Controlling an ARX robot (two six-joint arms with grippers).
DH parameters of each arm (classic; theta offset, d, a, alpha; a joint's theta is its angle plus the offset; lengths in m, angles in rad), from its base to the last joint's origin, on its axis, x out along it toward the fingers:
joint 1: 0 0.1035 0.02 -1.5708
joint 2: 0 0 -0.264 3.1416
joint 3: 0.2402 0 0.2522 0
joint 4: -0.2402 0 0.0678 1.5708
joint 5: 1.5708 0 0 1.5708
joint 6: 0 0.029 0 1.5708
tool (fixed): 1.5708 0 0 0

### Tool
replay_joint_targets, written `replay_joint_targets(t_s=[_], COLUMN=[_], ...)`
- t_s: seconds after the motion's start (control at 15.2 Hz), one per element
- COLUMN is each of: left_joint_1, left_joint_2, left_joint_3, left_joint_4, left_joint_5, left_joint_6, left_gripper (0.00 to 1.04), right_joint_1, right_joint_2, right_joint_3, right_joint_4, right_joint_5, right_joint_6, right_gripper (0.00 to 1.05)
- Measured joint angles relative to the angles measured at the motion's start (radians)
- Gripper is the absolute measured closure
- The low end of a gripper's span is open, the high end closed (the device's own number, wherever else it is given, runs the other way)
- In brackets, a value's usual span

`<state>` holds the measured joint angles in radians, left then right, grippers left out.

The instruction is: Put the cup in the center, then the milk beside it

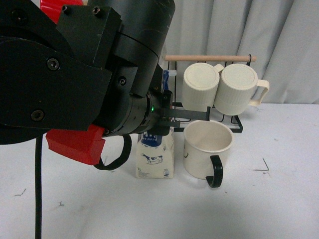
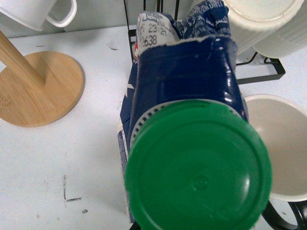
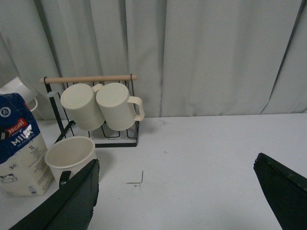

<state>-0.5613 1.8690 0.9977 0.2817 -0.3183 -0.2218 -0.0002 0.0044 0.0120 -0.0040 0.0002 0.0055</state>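
White tabletop [image 1: 279, 199] bears milk [image 1: 155, 159] just before left end effector [image 1: 163, 112], grip indiscernible.

Two ribbed mugs [image 1: 201, 86] hang on a rack [image 1: 199, 58], seemingly near a wooden stand [image 2: 41, 91].

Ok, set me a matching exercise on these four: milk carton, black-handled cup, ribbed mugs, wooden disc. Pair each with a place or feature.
1. milk carton
2. black-handled cup
3. ribbed mugs
4. wooden disc

A. on their sides on the wire rack
B. flat on the table, post rising from it
C. green cap on top
D. upright on the table, mouth open

Pairs: 1-C, 2-D, 3-A, 4-B
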Motion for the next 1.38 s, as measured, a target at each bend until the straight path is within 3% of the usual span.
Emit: replay_joint_targets(t_s=[0.26, 0.85, 1.12, 1.18, 1.25, 1.38], left_joint_1=[-0.006, 0.014, 0.087, 0.111, 0.168, 0.332], left_joint_2=[0.006, -0.171, -0.360, -0.419, -0.519, -0.746], left_joint_3=[0.005, -0.069, -0.182, -0.241, -0.336, -0.504], left_joint_4=[-0.011, 0.110, 0.119, 0.253, 0.366, 0.348], left_joint_5=[-0.006, 0.040, 0.062, 0.005, -0.024, 0.058], left_joint_6=[-0.044, -0.121, -0.120, -0.072, 0.032, 0.154], left_gripper=[1.01, 0.06, 0.07, 0.12, 0.25, 0.49], right_joint_1=[0.000, 0.000, 0.000, 0.000, 0.000, 0.000], right_joint_2=[0.000, 0.000, 0.000, 0.000, 0.000, 0.000], right_joint_3=[0.000, 0.000, 0.000, 0.000, 0.000, 0.000], right_joint_4=[0.000, 0.000, 0.000, 0.000, 0.000, 0.000], right_joint_5=[0.000, 0.000, 0.000, 0.000, 0.000, 0.000], right_joint_6=[0.000, 0.000, 0.000, 0.000, 0.000, 0.000], right_gripper=[0.06, 0.06, 0.06, 0.06, 0.06, 0.06])
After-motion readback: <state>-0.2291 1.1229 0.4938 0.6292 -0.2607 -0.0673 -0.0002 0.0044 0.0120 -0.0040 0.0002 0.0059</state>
